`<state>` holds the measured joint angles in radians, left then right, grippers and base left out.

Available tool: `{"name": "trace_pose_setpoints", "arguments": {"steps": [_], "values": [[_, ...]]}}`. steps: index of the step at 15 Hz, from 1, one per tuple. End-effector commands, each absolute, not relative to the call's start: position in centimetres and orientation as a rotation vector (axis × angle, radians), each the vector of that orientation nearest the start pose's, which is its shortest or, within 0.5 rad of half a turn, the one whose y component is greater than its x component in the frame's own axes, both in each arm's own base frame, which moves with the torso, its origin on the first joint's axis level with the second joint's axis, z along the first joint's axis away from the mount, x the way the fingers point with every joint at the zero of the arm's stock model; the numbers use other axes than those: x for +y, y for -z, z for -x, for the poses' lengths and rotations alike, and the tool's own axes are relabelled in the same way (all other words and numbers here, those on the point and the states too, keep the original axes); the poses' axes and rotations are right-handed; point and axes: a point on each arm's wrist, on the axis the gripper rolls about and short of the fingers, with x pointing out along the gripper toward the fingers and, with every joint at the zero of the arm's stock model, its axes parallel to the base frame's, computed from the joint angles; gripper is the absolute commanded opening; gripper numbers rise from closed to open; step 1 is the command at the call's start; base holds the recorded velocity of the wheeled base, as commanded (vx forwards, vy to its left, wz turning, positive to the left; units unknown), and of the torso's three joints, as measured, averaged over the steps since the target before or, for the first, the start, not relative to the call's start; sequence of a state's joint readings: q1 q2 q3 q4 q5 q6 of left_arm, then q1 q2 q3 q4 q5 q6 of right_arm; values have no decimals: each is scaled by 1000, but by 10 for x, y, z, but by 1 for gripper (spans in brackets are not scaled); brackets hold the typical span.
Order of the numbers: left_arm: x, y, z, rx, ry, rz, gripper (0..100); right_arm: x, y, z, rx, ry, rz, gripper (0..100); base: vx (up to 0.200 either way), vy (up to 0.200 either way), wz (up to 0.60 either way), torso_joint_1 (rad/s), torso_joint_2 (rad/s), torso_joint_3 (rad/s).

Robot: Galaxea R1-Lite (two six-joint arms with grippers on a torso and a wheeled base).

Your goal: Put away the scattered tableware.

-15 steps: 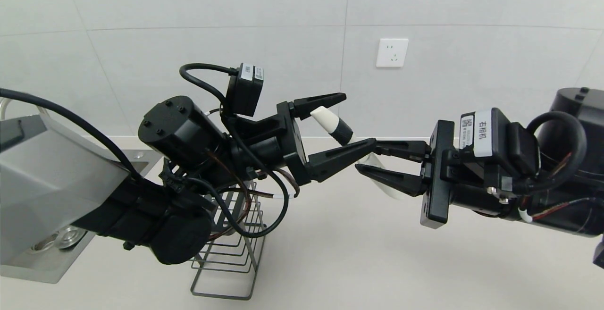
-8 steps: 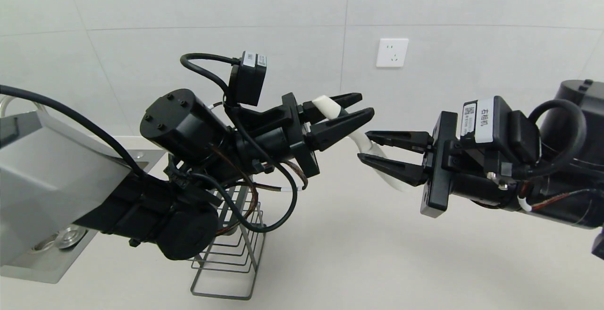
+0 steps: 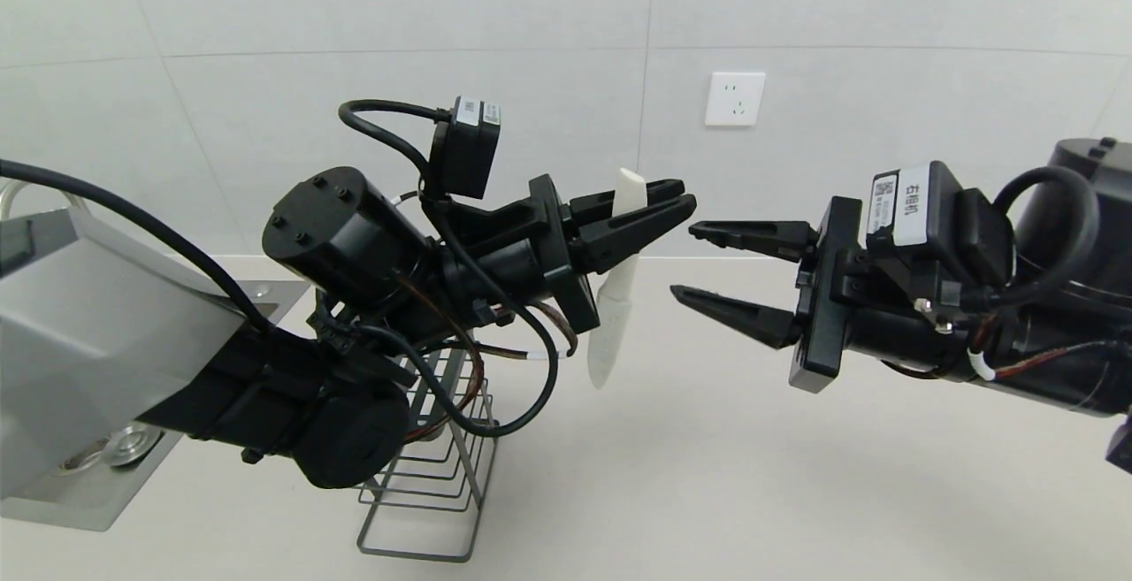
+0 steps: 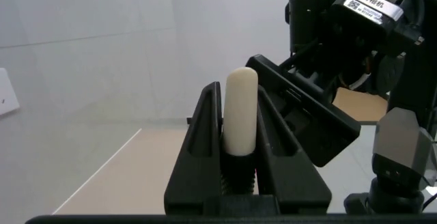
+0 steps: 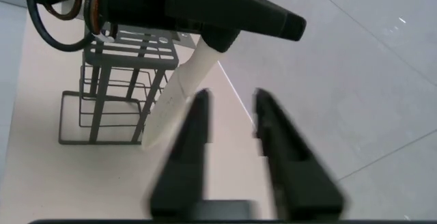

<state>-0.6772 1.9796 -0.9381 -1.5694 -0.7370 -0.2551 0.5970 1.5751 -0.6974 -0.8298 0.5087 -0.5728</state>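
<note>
Left gripper (image 3: pixel 685 194) is pinching the white utensil (image 3: pixel 610 333) near its top, right gripper (image 3: pixel 683 261) is gaping open, so it's probably risking a slip.

Kitchen, tiled wall (image 3: pixel 398 6), steel sink (image 3: pixel 80 506), wire rack (image 3: pixel 433 475)

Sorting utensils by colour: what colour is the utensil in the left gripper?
White, with a black section on the handle. The utensil held by the left gripper shows best in the head view.
</note>
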Motion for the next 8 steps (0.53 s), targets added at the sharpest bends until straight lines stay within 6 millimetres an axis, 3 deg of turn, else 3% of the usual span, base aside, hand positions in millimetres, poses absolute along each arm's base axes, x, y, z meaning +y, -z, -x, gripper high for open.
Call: {"name": "trace_pose_setpoints", "arguments": {"steps": [1, 5, 8], "values": [[-232, -213, -269, -399, 1435, 188, 0, 159, -205, -217, -251, -1087, 517, 100, 0, 0, 0, 0, 0, 0], [-225, -212, -267, -388, 1366, 208, 0, 147, -200, -205, -232, -1061, 516, 100, 0, 0, 0, 0, 0, 0], [-220, -223, -264, -426, 1276, 237, 0, 105, -198, -182, -210, -954, 520, 100, 0, 0, 0, 0, 0, 0]]}}
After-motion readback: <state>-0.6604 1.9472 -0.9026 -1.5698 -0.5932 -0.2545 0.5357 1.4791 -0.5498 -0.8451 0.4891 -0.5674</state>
